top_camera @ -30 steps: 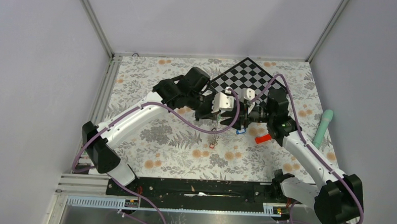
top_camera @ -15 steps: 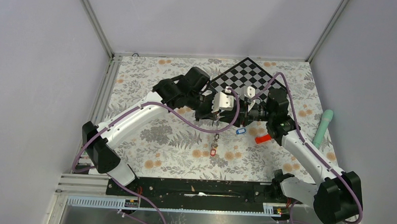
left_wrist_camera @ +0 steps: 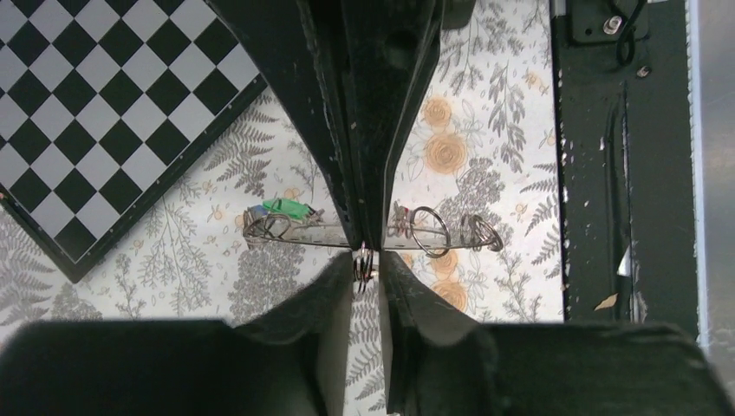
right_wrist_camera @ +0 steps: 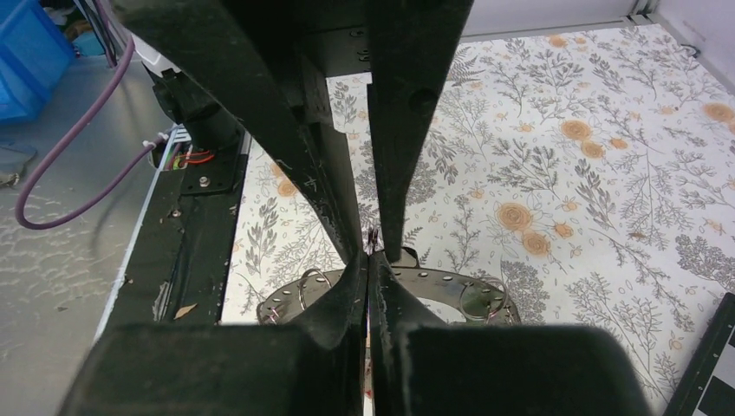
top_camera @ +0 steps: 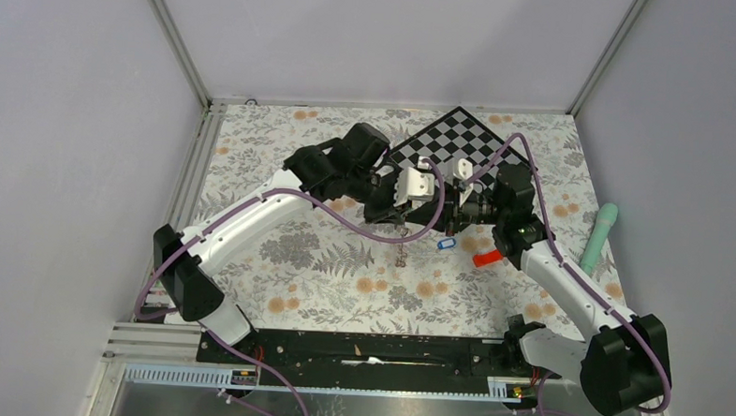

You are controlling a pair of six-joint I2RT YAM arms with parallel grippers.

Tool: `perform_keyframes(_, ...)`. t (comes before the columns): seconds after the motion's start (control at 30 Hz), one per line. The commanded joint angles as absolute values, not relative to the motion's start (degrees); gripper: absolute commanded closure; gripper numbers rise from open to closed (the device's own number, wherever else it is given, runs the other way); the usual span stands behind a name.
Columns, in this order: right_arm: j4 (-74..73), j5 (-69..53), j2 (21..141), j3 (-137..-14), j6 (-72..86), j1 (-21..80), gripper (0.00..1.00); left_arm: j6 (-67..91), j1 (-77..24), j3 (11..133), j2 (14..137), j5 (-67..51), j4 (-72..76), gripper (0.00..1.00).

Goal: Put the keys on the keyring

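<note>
The keyring (left_wrist_camera: 299, 234) is a dark flat ring with small holes, seen edge-on and held above the table; it also shows in the right wrist view (right_wrist_camera: 451, 282). Several small split rings hang on it, one with a green-tagged key (left_wrist_camera: 286, 206). My right gripper (right_wrist_camera: 370, 260) is shut on the keyring's rim. My left gripper (left_wrist_camera: 367, 264) meets it from the opposite side and is slightly open around a small split ring (left_wrist_camera: 364, 267) at the rim. A key (top_camera: 401, 256) dangles below the two grippers (top_camera: 427, 206). A blue-tagged key (top_camera: 445, 241) lies on the table.
A chequered board (top_camera: 461, 142) lies at the back, behind the grippers. A red oblong block (top_camera: 487, 258) lies right of the blue-tagged key. A teal cylinder (top_camera: 600, 237) lies at the far right. The black base rail (left_wrist_camera: 624, 173) runs along the near edge.
The key dangling below the grippers has swung; its red tag showed lower before and sits higher now. Both grippers stayed almost in place. The blue-tagged key stays put.
</note>
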State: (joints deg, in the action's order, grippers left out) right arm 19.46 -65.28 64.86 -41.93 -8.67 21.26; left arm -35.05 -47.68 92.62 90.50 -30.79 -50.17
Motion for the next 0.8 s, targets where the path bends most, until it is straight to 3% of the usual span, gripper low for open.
perform_keyframes(0.0,26.95,-66.75,64.79,-43.23,-3.53,20.94,1.0,-34.39,-46.71,92.89,88.43,-35.34,-43.74,0.68)
perform_keyframes(0.13,33.34,-66.73,65.46,-44.08,3.8,20.29,1.0,-35.04,-42.62,89.69,85.66,-40.08,-40.22,0.54)
perform_keyframes(0.3,40.42,-66.62,66.39,-44.15,11.59,19.29,1.0,-36.53,-39.99,86.43,82.45,-41.43,-37.51,0.49)
perform_keyframes(0.63,45.15,-66.62,66.63,-42.86,15.46,18.29,1.0,-36.66,-39.7,84.0,81.59,-43.98,-33.97,0.54)
perform_keyframes(0.77,45.26,-66.46,66.65,-42.63,15.63,18.19,1.0,-36.31,-39.72,84.49,82.49,-45.26,-33.47,0.65)
